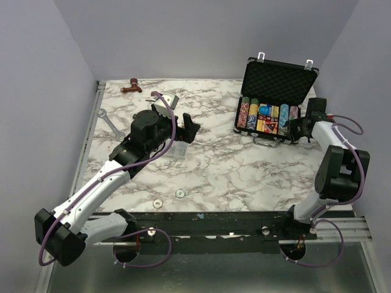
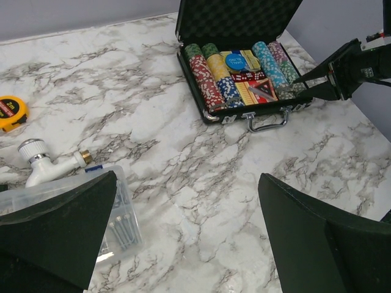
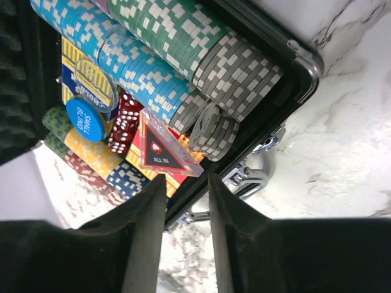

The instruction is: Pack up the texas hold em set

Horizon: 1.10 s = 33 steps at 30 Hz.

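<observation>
Right fingers (image 3: 156,204), narrowly parted and empty, hover at the case (image 3: 302,61); left fingers (image 2: 61,232) stand wide, empty. All chips (image 3: 153,67) look packed; the lid (image 1: 278,79) is not yet closed.

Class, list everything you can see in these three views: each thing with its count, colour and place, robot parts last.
case: one, black, open, far right of table
poker chips: several rows, mixed colours, in the case
dice: several, red, in the case
blue disc: one, blue, beside the dice
all-in marker: one, clear, in the case
tape measure: one, yellow, near the tap fitting
tap fitting: one, white, beside the clear box
clear box: one, transparent, under the left gripper
wrench: one, silver, left edge
red-brown fitting: one, far left corner
small round pieces: two, pale, near edge
table: one, white marble
left gripper: one, black, open, above the clear box
right gripper: one, black, open, by the case
</observation>
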Each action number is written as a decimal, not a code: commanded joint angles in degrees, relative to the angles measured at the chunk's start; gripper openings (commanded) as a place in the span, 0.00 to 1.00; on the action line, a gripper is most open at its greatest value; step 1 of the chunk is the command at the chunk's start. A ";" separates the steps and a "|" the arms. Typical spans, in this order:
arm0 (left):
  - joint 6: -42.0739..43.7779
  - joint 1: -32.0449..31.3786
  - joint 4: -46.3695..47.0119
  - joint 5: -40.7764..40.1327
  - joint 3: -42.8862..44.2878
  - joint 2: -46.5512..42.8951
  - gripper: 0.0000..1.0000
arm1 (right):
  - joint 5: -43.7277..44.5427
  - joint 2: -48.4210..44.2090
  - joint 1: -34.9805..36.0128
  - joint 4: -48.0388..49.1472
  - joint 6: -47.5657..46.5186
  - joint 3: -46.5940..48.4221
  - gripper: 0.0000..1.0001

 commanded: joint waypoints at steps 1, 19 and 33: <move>0.48 -0.46 0.10 1.79 1.14 0.49 0.98 | 5.23 -1.65 -0.17 -1.10 -7.58 -1.36 0.41; 0.38 -0.64 -0.16 3.01 1.25 1.87 0.98 | -1.21 2.75 -0.17 5.36 -7.59 -1.80 0.47; 0.73 -0.62 -0.21 3.10 1.32 2.16 0.98 | -1.25 4.12 -0.17 6.06 -6.55 0.89 0.47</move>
